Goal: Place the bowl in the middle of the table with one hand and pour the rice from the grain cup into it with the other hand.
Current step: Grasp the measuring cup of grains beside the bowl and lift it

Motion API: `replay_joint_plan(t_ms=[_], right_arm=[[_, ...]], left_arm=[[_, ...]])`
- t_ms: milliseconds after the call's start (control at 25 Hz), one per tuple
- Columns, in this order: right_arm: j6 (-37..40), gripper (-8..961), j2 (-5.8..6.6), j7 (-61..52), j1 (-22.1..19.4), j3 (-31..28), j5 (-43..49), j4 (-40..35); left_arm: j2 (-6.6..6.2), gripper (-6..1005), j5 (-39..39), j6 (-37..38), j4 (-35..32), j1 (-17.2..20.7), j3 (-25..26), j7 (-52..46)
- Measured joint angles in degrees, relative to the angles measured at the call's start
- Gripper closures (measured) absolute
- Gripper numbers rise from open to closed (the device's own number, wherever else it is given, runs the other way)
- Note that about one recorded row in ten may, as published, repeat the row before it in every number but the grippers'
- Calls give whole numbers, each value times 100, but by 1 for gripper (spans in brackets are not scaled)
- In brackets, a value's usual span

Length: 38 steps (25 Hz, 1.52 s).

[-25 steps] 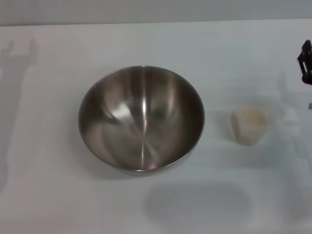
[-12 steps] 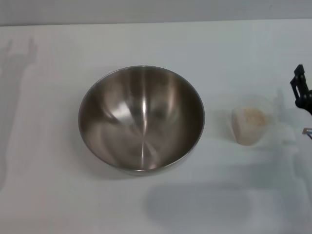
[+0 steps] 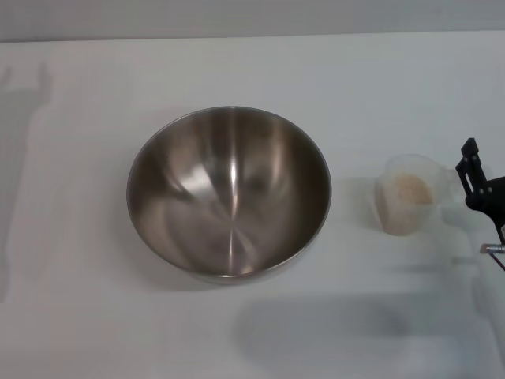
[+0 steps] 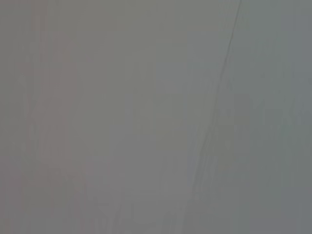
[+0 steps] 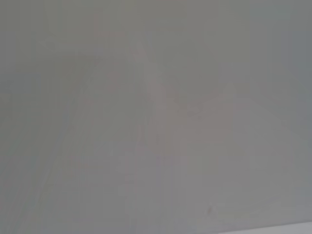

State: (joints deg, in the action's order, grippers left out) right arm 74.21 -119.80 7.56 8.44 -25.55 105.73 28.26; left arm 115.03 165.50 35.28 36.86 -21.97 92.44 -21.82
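The steel bowl (image 3: 229,193) stands upright and empty near the middle of the white table (image 3: 95,316) in the head view. The clear grain cup (image 3: 406,204) stands upright to its right, with pale rice (image 3: 410,189) inside. My right gripper (image 3: 478,185) comes in at the right edge, level with the cup and a short way to its right, apart from it. My left gripper is out of view; only its faint shadow lies on the table at the far left. Both wrist views show only plain pale surface.
The table's far edge (image 3: 252,35) runs across the top of the head view, with a grey wall behind it. Bare tabletop lies between the bowl and the cup and along the front.
My right gripper has moved down and toward me along the right edge, from beyond the cup to level with it. The bowl and cup have not moved.
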Motion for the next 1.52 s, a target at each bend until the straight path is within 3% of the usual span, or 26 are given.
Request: replay_joint_plan(t_ms=[320, 840, 1520], right_arm=[[14, 282, 0, -19, -124, 246, 0, 116], [24, 282, 0, -19, -392, 300, 0, 299], [518, 280, 4, 264, -528, 787, 0, 522]], left_arm=[[15, 410, 0, -13, -92, -97, 7, -3], [26, 410, 0, -91, -690, -640, 149, 120], [26, 410, -1, -110, -681, -484, 151, 139]])
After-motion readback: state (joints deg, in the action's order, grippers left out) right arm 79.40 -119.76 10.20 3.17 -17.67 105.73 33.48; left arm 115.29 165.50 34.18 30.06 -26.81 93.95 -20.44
